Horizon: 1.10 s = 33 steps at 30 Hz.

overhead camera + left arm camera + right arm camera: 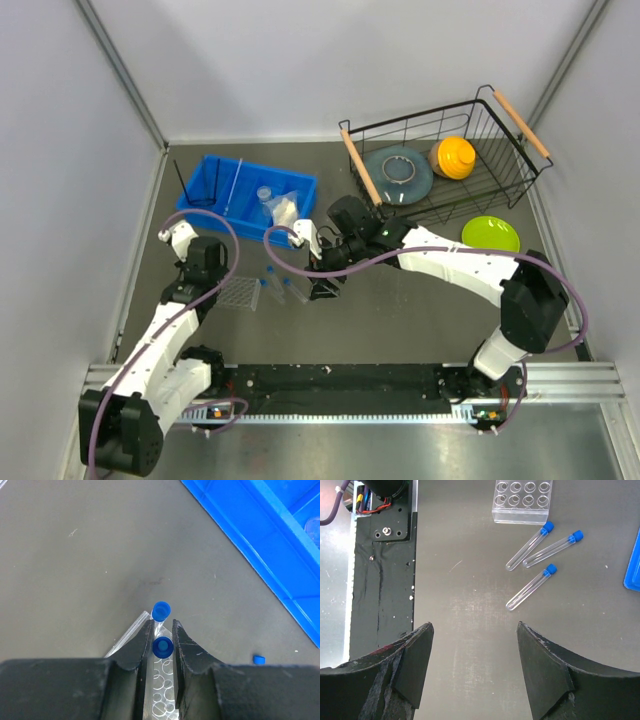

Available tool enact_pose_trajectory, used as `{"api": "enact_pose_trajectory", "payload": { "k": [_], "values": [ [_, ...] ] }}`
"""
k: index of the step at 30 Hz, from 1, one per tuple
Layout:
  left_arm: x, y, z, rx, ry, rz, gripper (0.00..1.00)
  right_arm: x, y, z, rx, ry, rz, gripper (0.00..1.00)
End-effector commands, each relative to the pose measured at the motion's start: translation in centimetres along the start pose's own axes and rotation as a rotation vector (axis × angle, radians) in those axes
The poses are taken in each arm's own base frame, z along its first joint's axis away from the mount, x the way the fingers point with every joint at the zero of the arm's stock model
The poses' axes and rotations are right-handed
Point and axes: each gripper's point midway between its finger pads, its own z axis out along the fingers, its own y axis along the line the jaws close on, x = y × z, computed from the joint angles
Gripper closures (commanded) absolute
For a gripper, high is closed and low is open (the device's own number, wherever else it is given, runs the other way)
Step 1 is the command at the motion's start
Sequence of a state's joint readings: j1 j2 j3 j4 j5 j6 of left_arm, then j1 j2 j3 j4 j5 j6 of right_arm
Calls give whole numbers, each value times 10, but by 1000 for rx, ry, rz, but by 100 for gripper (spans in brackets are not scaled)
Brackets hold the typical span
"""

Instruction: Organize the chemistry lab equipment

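My left gripper [162, 625] is shut on a blue-capped test tube [163, 647], held upright over the clear plastic tube rack [165, 685]. A second blue cap [161, 611] shows just beyond the fingertips. In the top view the left gripper [212, 272] sits at the rack [238, 293]. My right gripper [474, 630] is open and empty above the table, short of three test tubes [530, 587] lying near the rack [522, 500]. The ring stand [190, 190], glass rod [236, 182], cup [265, 193] and packet [283, 210] lie in the blue tray [215, 165].
A black wire basket [500, 175] at the back right holds a grey dish [398, 170] and an orange dish [455, 157]. A green dish [490, 235] lies in front of it. The blue tray's edge [260, 545] is close on the left gripper's right. The blue cap of a lying test tube shows on the table.
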<state>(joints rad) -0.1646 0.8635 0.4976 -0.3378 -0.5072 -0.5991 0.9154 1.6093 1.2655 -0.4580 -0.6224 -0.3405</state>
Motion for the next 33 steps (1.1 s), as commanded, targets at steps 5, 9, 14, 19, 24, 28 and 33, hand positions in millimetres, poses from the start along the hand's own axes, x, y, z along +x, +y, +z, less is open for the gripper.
{"api": "enact_pose_trajectory", "payload": {
  "k": [5, 9, 14, 19, 24, 28, 33],
  "values": [
    [0, -9, 6, 33, 2, 13, 92, -28, 4, -10, 2, -66, -63, 32],
    [0, -11, 4, 41, 14, 18, 92, -27, 3, -10, 2, -64, -59, 32],
    [-2, -11, -2, 45, 29, 33, 92, -27, 4, -9, -1, -63, -57, 32],
    [-6, -6, -8, 41, 9, 30, 91, -27, 4, -9, -3, -63, -58, 32],
    [-5, -2, -9, 36, 5, 40, 92, -27, 4, -9, -4, -64, -57, 32],
    [-4, -3, -7, 32, 15, 51, 91, -27, 3, -9, -1, -64, -56, 32],
    [-2, -7, -3, 40, 31, 68, 91, -27, 4, -10, -3, -63, -58, 32]
  ]
}}
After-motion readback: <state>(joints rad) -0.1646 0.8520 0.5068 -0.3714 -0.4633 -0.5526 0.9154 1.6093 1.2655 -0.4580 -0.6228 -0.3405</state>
